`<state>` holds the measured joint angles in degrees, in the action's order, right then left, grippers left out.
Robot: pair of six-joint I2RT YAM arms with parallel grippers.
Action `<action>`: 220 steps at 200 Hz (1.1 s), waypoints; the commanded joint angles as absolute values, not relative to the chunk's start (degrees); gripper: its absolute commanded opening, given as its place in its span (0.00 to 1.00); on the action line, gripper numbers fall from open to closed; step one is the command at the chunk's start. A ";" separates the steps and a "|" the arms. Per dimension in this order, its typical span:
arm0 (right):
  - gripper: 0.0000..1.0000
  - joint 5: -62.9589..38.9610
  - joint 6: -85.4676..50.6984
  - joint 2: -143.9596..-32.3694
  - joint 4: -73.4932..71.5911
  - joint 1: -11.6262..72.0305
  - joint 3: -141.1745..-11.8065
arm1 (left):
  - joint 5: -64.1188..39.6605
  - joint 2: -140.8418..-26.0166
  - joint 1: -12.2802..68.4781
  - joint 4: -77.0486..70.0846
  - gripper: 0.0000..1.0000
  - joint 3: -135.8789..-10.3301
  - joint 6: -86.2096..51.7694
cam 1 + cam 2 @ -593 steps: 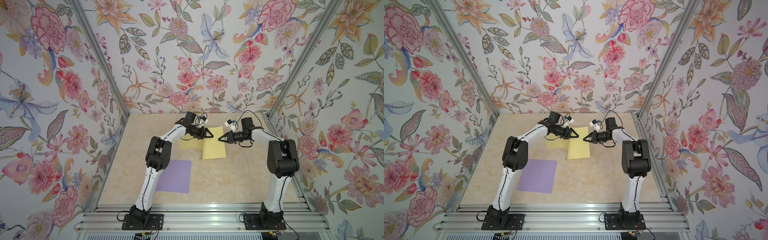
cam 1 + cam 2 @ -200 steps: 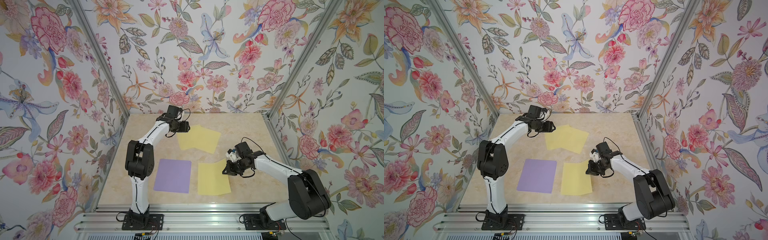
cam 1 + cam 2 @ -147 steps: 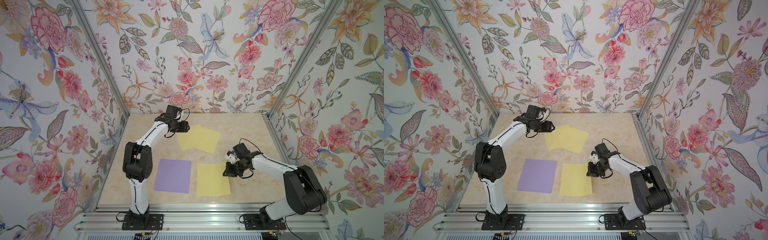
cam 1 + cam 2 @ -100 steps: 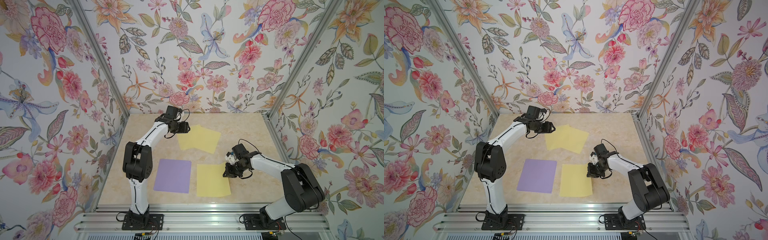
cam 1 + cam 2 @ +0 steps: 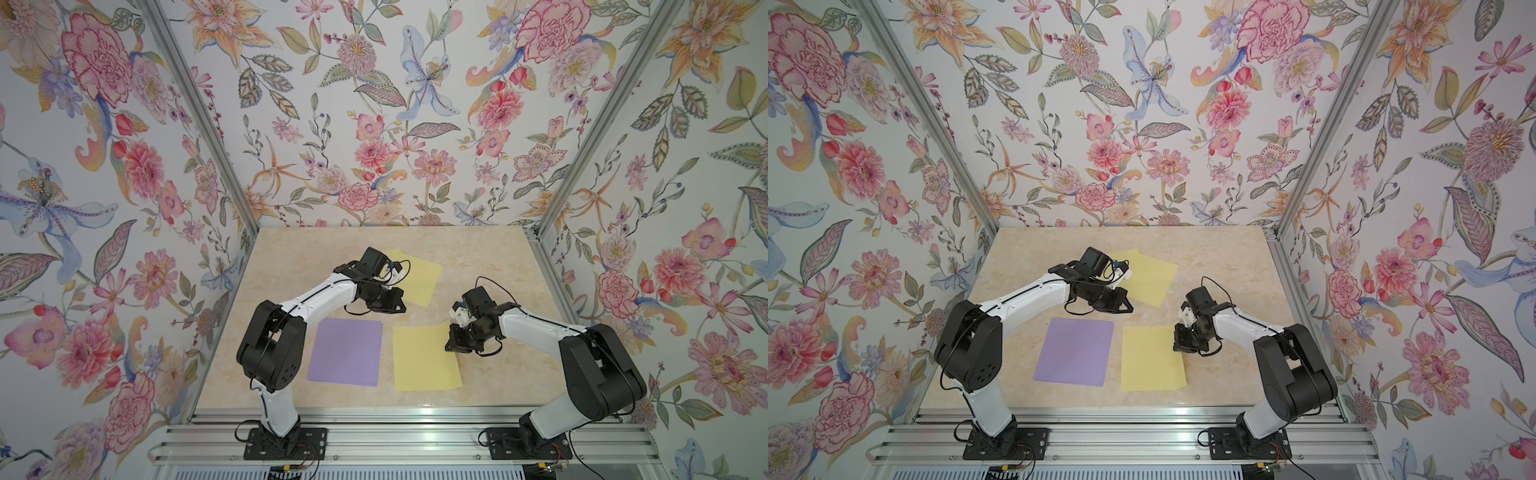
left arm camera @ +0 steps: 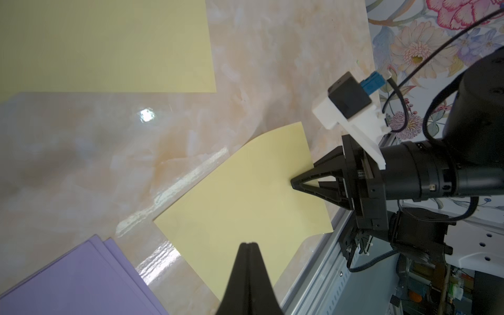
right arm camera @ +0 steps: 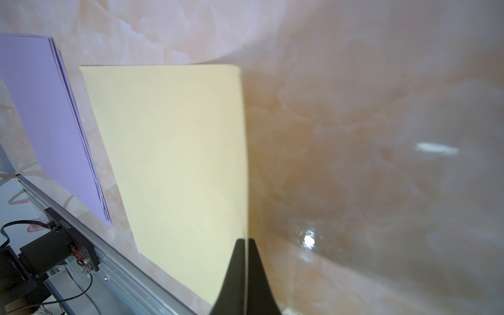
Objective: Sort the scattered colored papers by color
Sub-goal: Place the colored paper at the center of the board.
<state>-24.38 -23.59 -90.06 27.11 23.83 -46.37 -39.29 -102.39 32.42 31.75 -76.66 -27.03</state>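
Note:
A lavender stack of colored papers [image 5: 345, 351] [image 5: 1075, 351] lies flat at the front of the table, its edges fanned in the wrist views [image 6: 81, 278] [image 7: 41, 109]. Right beside it lies a yellow sheet [image 5: 424, 357] [image 5: 1150, 359]. My right gripper [image 5: 451, 347] [image 7: 245, 240] is shut on that sheet's right edge, which curls up a little [image 6: 245, 196]. More yellow paper [image 5: 417, 276] [image 6: 103, 43] lies further back, partly hidden by my left wrist. My left gripper [image 5: 402, 309] [image 6: 249, 243] hovers mid-table between the two yellow areas, shut, with nothing in it.
The beige marbled tabletop [image 5: 490, 257] is boxed in by flowered walls on three sides. An aluminium rail [image 5: 415, 415] runs along the front edge, with both arm bases bolted onto it. Bare tabletop shows at the back right and far left.
My left gripper has come from the back-left corner of the far yellow paper toward the middle of the table and has shut. The right gripper still pinches the front yellow sheet, now lower and further forward on the table.

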 commanded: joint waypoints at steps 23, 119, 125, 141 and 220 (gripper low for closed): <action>0.00 -22.59 -24.75 -91.06 26.54 24.31 -46.06 | -39.22 -97.69 34.29 32.08 0.00 -70.49 -28.11; 0.00 -21.61 -25.64 -91.77 25.65 25.38 -45.89 | -28.80 -104.50 40.29 32.34 0.00 -68.38 -26.93; 0.00 -21.65 -25.58 -91.85 25.60 25.44 -45.88 | -28.15 -105.16 40.51 32.31 0.00 -68.38 -26.84; 0.00 -21.71 -25.52 -91.93 25.58 25.40 -45.98 | -26.40 -106.53 40.79 32.35 0.00 -68.29 -26.98; 0.00 -22.15 -25.24 -92.45 25.09 25.41 -45.88 | -23.95 -109.07 40.94 32.34 0.00 -68.73 -26.94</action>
<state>-22.04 -25.10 -91.44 25.43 24.80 -46.35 -25.93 -107.94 40.21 31.90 -68.12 -27.66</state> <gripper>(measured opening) 0.046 0.042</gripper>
